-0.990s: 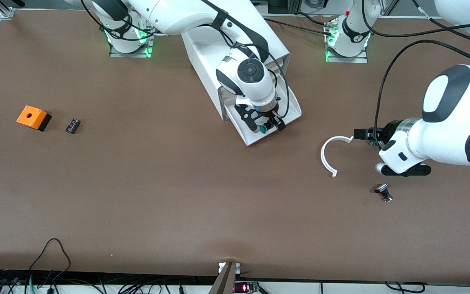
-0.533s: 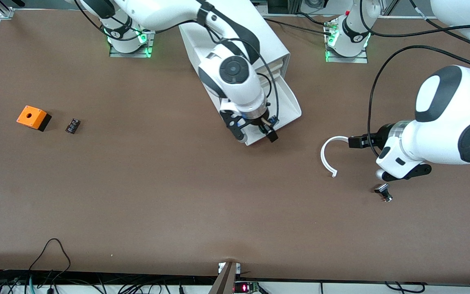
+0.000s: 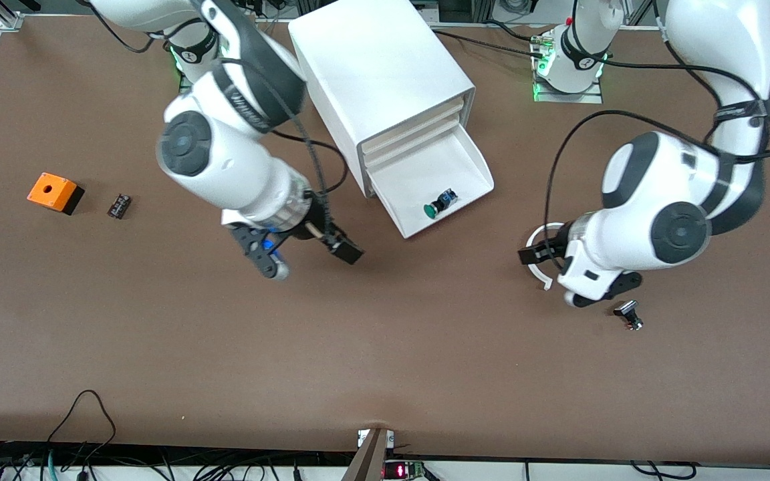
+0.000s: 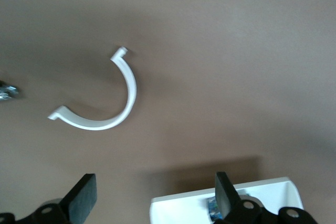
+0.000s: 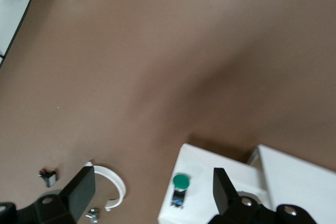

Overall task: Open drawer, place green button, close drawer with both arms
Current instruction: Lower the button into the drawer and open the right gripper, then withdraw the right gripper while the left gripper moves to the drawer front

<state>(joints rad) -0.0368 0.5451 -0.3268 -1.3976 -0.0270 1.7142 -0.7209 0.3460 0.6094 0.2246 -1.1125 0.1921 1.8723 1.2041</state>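
The white three-drawer cabinet [image 3: 385, 67] stands at the table's middle near the bases. Its bottom drawer [image 3: 465, 167] is pulled open. The green-capped button [image 3: 437, 206] lies on its side in the drawer near the front rim, apart from both grippers. My right gripper [image 3: 305, 257] is open and empty over bare table, beside the drawer toward the right arm's end. The right wrist view shows its open gripper [image 5: 149, 192], the button [image 5: 181, 182] and the drawer [image 5: 210, 203]. My left gripper [image 3: 540, 257] is open [image 4: 152, 203] over a white C-shaped ring. The drawer corner [image 4: 178, 208] shows in the left wrist view.
The white C-shaped ring [image 3: 536, 276] lies on the table [image 3: 385, 347] toward the left arm's end; it also shows in the left wrist view [image 4: 105, 121]. A black-capped switch [image 3: 627, 314] lies nearer the camera. An orange box [image 3: 55, 192] and a small black part [image 3: 119, 206] lie toward the right arm's end.
My right gripper let go of the button in the drawer and moved away toward the right arm's end. My left gripper moved toward the drawer, over the ring.
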